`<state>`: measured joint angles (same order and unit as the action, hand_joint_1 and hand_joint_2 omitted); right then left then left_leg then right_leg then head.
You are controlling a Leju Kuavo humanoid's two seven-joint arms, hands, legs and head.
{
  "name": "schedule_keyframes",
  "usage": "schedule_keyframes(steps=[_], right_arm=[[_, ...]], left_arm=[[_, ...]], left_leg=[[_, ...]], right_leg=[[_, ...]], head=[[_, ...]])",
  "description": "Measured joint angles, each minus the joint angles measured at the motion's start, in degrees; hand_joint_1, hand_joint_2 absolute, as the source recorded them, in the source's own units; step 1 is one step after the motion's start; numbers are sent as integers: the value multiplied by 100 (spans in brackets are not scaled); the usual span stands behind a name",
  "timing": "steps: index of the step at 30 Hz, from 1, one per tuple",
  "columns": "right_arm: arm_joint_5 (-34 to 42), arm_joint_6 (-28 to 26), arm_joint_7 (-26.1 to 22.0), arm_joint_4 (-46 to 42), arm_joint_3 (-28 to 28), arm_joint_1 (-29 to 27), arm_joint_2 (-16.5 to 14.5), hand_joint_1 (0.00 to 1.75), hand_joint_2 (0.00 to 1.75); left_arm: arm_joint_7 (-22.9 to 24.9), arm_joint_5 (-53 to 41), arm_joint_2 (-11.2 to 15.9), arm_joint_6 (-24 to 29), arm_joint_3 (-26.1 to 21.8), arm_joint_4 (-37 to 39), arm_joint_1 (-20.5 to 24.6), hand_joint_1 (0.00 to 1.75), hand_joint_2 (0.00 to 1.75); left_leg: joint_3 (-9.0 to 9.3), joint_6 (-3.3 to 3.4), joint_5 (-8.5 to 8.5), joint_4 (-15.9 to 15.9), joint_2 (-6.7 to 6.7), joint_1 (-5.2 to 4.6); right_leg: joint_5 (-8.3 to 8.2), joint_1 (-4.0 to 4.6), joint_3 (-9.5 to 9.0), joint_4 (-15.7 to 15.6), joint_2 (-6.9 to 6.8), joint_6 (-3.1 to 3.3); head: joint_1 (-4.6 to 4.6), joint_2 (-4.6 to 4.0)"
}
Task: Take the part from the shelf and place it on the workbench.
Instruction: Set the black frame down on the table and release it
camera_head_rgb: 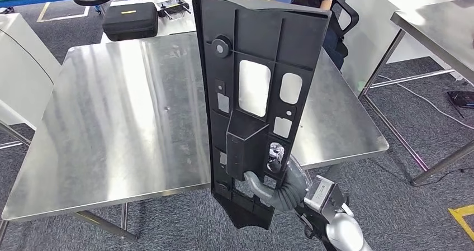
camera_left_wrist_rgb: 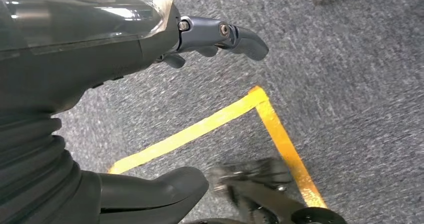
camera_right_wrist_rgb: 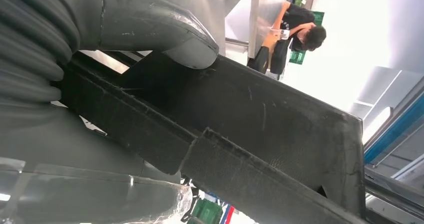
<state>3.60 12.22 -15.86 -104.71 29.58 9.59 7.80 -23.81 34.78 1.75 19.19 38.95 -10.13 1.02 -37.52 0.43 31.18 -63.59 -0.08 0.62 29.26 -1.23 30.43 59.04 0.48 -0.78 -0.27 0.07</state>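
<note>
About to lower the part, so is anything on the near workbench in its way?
Nothing visible. The right hand holds the part upright over the workbench's near right side, and the steel that shows there is bare. The black case lies on another table behind. The part hides some of the surface.

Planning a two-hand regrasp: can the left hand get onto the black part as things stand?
Probably not without a big lift. The left hand hangs low over grey carpet and yellow tape, holding nothing, while the right hand holds the black part upright above the workbench.
</note>
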Motion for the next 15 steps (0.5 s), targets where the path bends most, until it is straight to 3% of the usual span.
schedule_keyframes(steps=[1, 2, 6, 8, 10, 11, 12, 13, 15], right_arm=[[-7, -5, 5, 7, -1, 3, -1, 175, 175], [-25, -15, 17, 13, -2, 7, 1, 175, 175], [-179, -51, 77, 26, -3, 68, 8, 175, 175], [-279, -42, 136, 82, 13, 179, 14, 175, 175], [-372, -10, 236, 219, 63, 360, 11, 175, 175], [-422, 1, 293, 320, 107, 472, -1, 175, 175], [-477, -2, 348, 438, 164, 604, -29, 175, 175], [-530, -26, 397, 580, 232, 764, -77, 175, 175], [-612, -107, 461, 896, 369, 1119, -213, 175, 175]], left_arm=[[12, 2, 0, 16, 1, 5, -8, 0, 175], [25, 3, -3, 25, 1, 10, -12, 0, 175], [92, 17, -32, 61, 0, 11, -2, 0, 175], [124, 15, -52, 83, 0, 10, 9, 0, 175], [142, -2, -64, 84, 1, 9, 22, 0, 175], [154, -15, -71, 75, 1, 8, 26, 0, 175], [163, -28, -77, 59, 2, 5, 32, 0, 175], [169, -38, -81, 39, 2, -1, 44, 0, 175], [161, -45, -89, 6, 2, -20, 85, 0, 175]], left_leg=[[27, 33, -311, 200, 3, -14], [47, 69, -507, 290, 4, -32], [159, 205, -559, 390, -9, -35], [230, 279, -535, 446, -6, -14], [281, 320, -480, 451, -8, -18], [314, 324, -449, 451, -13, -21], [355, 321, -416, 450, -21, -23], [406, 312, -380, 450, -29, -23], [500, 276, -302, 443, -47, -39]], right_leg=[[44, 14, -32, 1, 3, -32], [79, 28, -39, -6, 7, -67], [190, 43, -39, 43, -8, -178], [377, 39, 276, 595, -21, -168], [556, 42, 797, 1372, -21, -167], [544, 42, 983, 1576, -21, -192], [437, 42, 1066, 1566, -22, -234], [233, 43, 1027, 1312, -22, -284], [-243, 61, 753, 484, -20, -327]], head=[[3, 0], [5, 0], [11, 0], [21, 0], [26, 0], [25, 0], [27, 0], [28, 0], [27, 0]])
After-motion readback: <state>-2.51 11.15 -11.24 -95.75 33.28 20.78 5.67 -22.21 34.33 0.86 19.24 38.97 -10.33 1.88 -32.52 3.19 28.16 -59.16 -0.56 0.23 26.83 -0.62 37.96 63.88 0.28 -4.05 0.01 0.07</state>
